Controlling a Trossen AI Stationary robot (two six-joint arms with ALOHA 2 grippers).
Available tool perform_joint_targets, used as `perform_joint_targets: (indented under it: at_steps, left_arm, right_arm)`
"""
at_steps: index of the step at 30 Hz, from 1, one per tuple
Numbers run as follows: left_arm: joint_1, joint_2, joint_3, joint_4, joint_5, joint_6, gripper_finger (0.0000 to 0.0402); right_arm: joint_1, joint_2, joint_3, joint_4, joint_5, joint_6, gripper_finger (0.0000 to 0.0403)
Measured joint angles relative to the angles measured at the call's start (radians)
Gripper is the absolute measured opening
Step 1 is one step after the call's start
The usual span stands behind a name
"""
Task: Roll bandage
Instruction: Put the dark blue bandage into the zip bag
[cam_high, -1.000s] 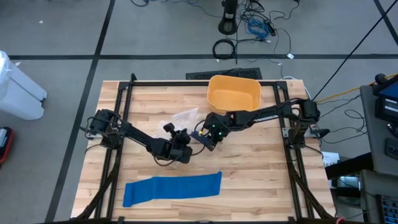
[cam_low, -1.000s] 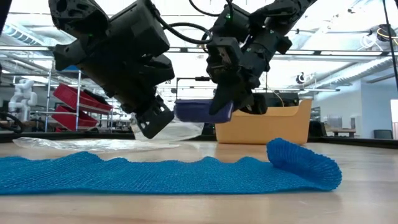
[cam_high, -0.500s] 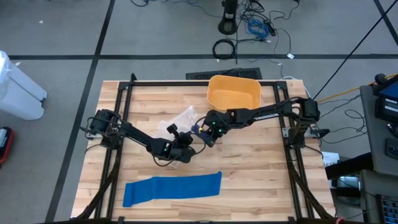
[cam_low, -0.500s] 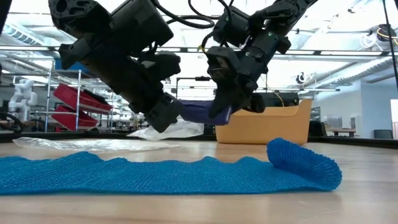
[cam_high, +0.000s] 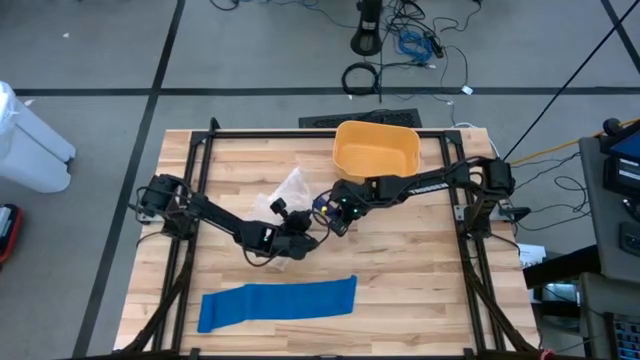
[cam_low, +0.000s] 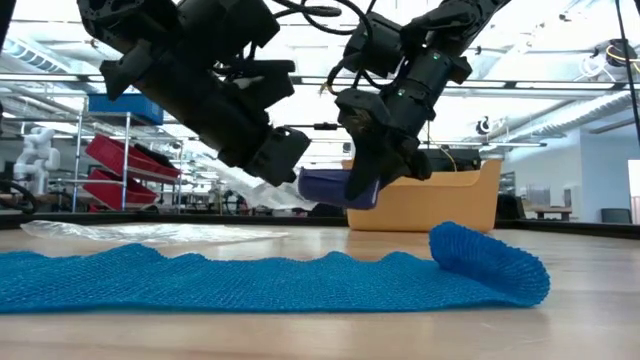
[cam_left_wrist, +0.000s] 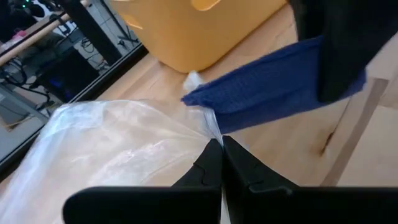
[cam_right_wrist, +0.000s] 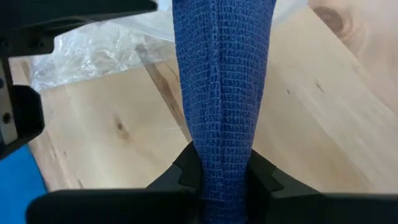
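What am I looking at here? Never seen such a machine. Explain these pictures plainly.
Two robot arms work at a wooden table. One picture looks straight down, one looks level across the table top, and two come from cameras on the arms' wrists. On the table lie a flat blue bandage, its one end curled over, a yellow bin and a clear plastic bag. The right gripper is shut on a dark blue roll, held above the table. The left gripper is shut, pinching the edge of the bag next to that roll.
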Motion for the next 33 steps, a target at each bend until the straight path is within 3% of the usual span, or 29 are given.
perform_joint_targets:
  at_steps: [18, 33]
  left_arm:
    - [0.036, 0.0, 0.0, 0.0, -0.01, 0.0, 0.0]
    - [0.035, 0.0, 0.0, 0.027, -0.009, 0.001, 0.0]
  right_arm:
    - [0.029, 0.0, 0.0, -0.007, 0.074, -0.032, 0.005]
    - [0.035, 0.001, 0.0, -0.025, 0.072, -0.047, 0.005]
